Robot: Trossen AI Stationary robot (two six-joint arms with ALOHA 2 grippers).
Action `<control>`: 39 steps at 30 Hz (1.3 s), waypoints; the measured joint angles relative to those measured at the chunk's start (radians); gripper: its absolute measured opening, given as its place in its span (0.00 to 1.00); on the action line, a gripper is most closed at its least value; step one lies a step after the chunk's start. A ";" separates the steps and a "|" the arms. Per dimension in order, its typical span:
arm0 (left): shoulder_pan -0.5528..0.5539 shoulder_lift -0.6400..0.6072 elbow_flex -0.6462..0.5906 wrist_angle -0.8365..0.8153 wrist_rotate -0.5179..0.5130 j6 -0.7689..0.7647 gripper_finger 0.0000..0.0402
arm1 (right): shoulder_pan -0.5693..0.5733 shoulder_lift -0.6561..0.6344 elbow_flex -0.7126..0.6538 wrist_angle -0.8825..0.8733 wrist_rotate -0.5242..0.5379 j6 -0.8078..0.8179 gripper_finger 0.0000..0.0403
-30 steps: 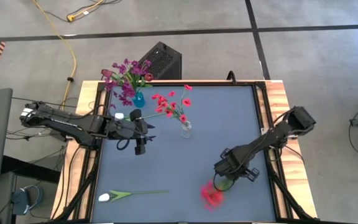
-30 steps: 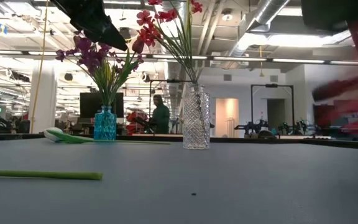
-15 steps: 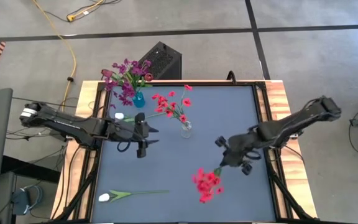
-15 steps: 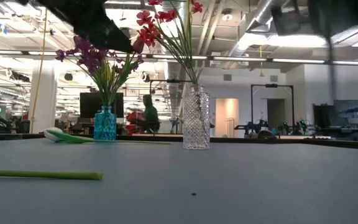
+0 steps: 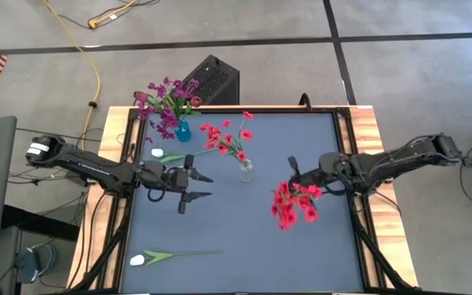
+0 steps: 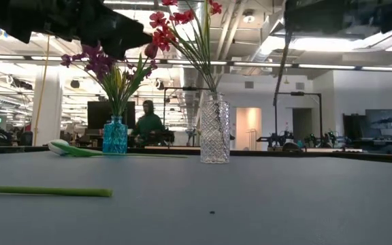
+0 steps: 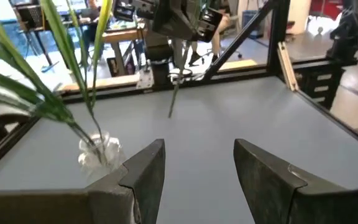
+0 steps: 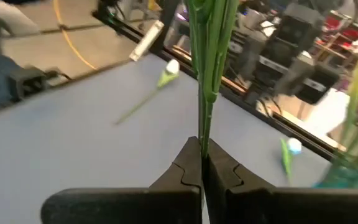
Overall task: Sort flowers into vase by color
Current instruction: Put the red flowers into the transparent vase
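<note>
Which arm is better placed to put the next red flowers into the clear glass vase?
Right: the right gripper is shut on the red flower cluster, close to the clear glass vase. The left gripper is open, empty.

Clear vase [image 5: 245, 170] stands between both arms' paths.

Open-plan robotics lab or workshop. Exposed ceiling ducts [image 6: 288, 17], strip lighting, computer monitors [image 6: 99, 114] on benches, a person [image 6: 146, 122] seated behind. Grey tiled floor [image 5: 400, 74], yellow cable [image 5: 88, 49].
</note>
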 joint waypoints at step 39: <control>0.018 0.007 0.000 -0.050 -0.004 0.010 0.45 | -0.321 0.224 -0.129 0.787 0.012 0.240 0.06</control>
